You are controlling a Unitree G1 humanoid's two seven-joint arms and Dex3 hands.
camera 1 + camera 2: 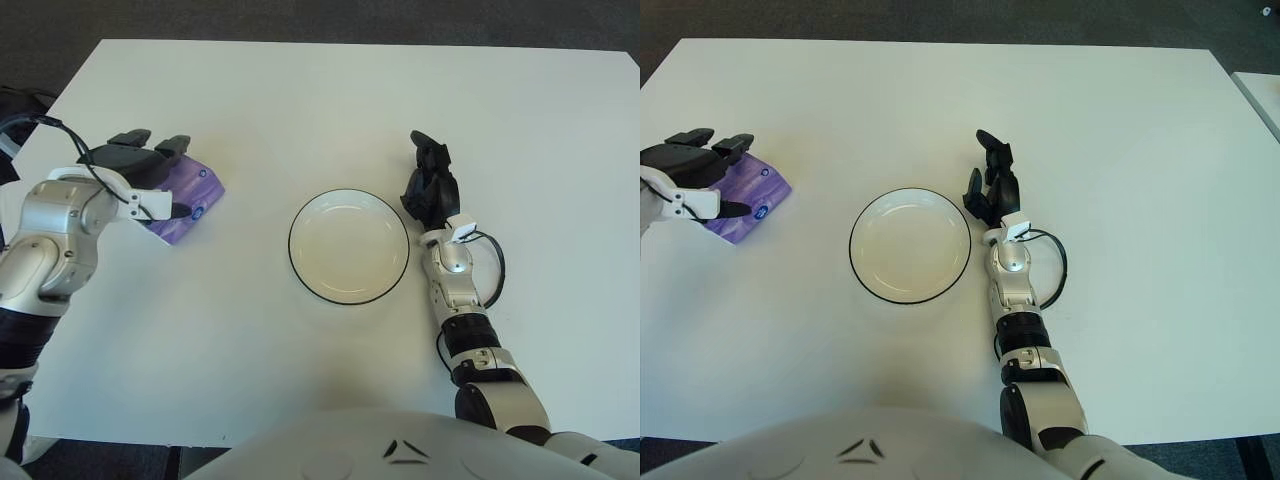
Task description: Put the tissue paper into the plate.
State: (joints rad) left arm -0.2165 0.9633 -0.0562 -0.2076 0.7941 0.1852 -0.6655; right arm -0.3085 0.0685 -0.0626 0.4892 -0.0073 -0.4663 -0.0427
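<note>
A purple tissue pack (192, 190) lies flat on the white table, left of the plate. My left hand (152, 180) covers the pack's left end. Its dark fingers (130, 140) reach over the far side, and its thumb sits at the near edge. The hand is open, and the pack is not lifted. The white plate (348, 245) with a thin black rim stands empty at the table's middle. My right hand (430, 188) shows just beyond the plate's right rim, its fingers relaxed and holding nothing.
The white table (320, 90) stretches wide behind the plate, with its far edge against a dark floor. A black cable (495, 268) loops beside my right wrist. My left forearm (50, 235) comes in over the table's left edge.
</note>
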